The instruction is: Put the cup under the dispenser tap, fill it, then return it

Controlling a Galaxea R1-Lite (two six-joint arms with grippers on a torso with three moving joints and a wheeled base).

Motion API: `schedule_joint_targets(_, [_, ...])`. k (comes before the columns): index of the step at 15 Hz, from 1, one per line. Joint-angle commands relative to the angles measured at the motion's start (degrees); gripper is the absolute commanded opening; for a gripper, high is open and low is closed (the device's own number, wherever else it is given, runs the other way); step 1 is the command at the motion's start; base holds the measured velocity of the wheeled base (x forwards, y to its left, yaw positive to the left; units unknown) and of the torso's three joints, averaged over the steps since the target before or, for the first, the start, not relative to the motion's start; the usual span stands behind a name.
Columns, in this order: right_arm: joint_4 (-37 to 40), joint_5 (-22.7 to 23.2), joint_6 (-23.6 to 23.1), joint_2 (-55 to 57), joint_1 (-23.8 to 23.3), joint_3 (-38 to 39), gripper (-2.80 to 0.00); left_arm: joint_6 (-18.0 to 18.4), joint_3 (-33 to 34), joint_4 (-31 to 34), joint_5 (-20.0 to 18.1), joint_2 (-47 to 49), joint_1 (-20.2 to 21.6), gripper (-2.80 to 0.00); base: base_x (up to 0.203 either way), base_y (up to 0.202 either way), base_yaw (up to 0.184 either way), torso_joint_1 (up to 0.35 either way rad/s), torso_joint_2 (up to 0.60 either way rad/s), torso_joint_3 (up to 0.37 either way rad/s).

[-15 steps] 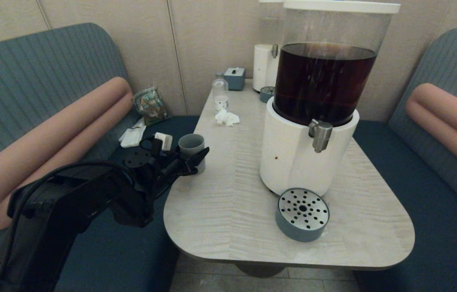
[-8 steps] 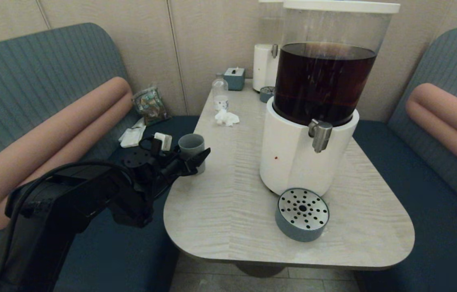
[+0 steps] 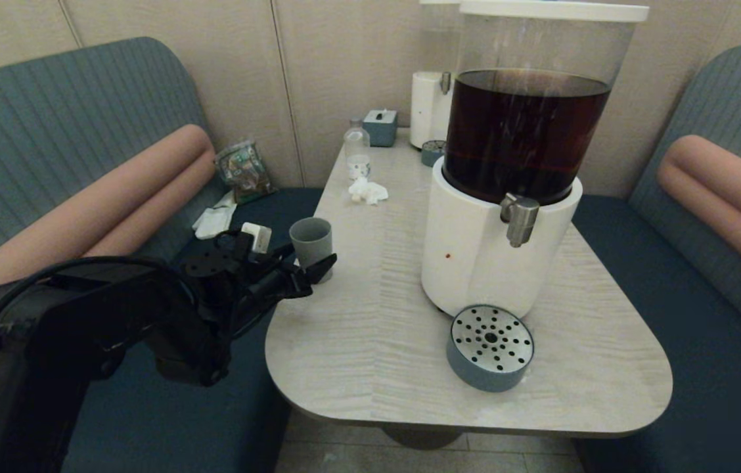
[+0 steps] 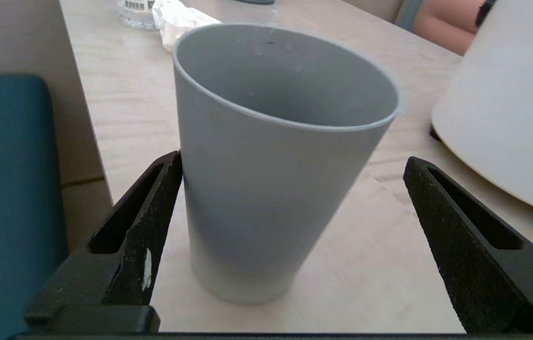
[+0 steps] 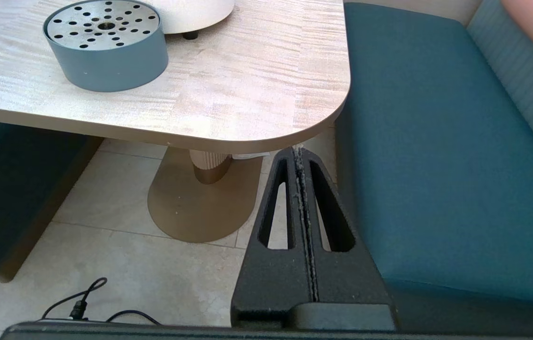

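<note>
The grey-blue cup (image 3: 311, 240) (image 4: 266, 189) stands upright on the table's left edge and looks empty inside. My left gripper (image 3: 310, 263) (image 4: 293, 160) is open around its lower half. One finger (image 4: 153, 198) touches the cup's side, while the other finger (image 4: 441, 208) stands well apart. The steel dispenser tap (image 3: 519, 219) juts from the big white base (image 3: 469, 263) under the tank of dark liquid, far right of the cup. My right gripper (image 5: 298, 151) is shut and parked below the table's near right corner, out of the head view.
A round blue-grey drip tray (image 3: 490, 347) (image 5: 106, 45) sits below the tap. At the table's far end are a clear bottle (image 3: 357, 152), crumpled tissue (image 3: 368, 190), a tissue box (image 3: 380, 127) and a smaller white dispenser (image 3: 429, 108). Teal benches flank the table (image 3: 357, 368).
My left arm has drawn back toward me a little at the same height, its fingertips still beside the cup. The cup has stayed where it was.
</note>
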Motion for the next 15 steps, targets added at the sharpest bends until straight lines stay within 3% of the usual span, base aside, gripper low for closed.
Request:
schedule_joint_targets(1, [0.0,0.0,0.0,0.0,0.0,0.0,-2.8,0.1,3.5,-0.5,-0.2,-3.8,0.0,0.0,0.0,0.0,0.0,0.0,0.0,0.0])
schedule_joint_targets(12, [0.0,0.0,0.0,0.0,0.0,0.0,-2.8,1.0,30.3,-0.5,-2.8,-23.4,-1.6,0.0,0.0,0.0,0.0,0.0,0.0,0.0])
schedule_joint_targets(13, [0.0,0.0,0.0,0.0,0.0,0.0,-2.8,1.0,32.9,-0.5,-2.9,-26.8,-1.8,-2.8,0.0,0.0,0.0,0.0,0.0,0.0])
schedule_joint_targets(15, [0.0,0.0,0.0,0.0,0.0,0.0,-2.8,0.8,37.9,-0.5,-3.0,-35.6,-1.9,-2.8,0.0,0.0,0.0,0.0,0.0,0.0])
